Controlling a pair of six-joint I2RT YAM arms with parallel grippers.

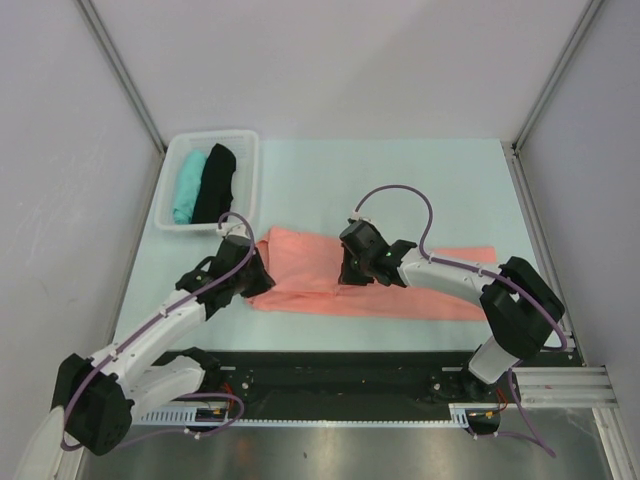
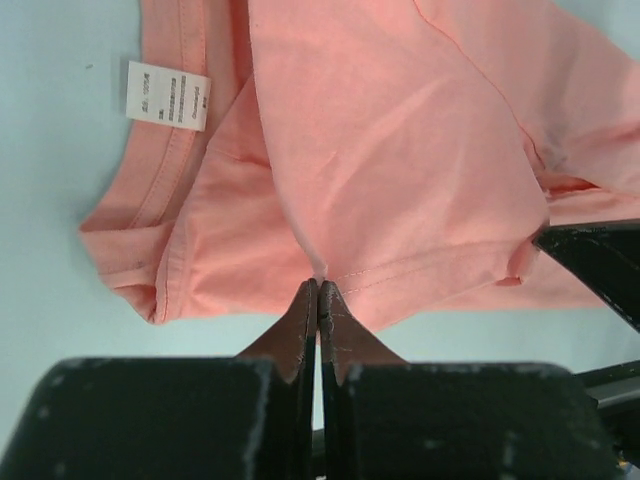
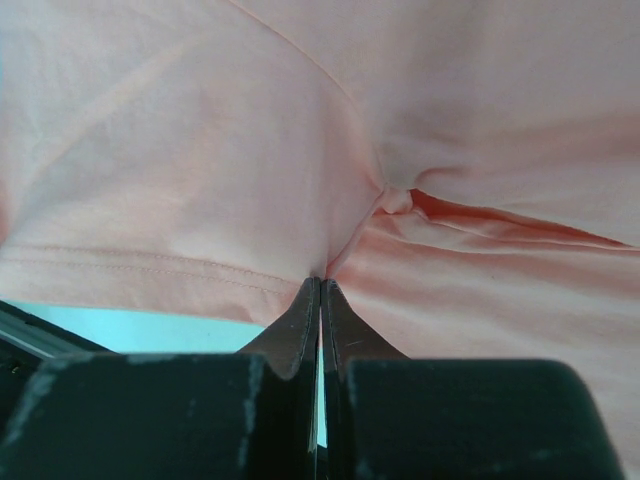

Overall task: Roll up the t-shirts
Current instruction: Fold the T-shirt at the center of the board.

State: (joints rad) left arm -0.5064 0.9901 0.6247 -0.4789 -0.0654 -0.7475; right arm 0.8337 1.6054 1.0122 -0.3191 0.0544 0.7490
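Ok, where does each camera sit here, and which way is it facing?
Top external: above and behind the arms, looking down on the table, salmon-pink t-shirt and basket; both arms show, left hand and right hand on the cloth.
Left wrist: on the left arm, looking along its shut fingers at the shirt's stitched edge and white label.
Right wrist: on the right arm, looking along its shut fingers at pinched cloth.
Shared: every view shows the t-shirt.

The left arm (image 1: 150,340) and right arm (image 1: 445,273) have white link shells between blocky black joint housings, with a purple cable (image 1: 395,190) looping along each. The left gripper (image 2: 318,288) and right gripper (image 3: 320,283) each carry two black tapered fingers (image 2: 290,335) on square black mounts, scuffed and speckled grey.
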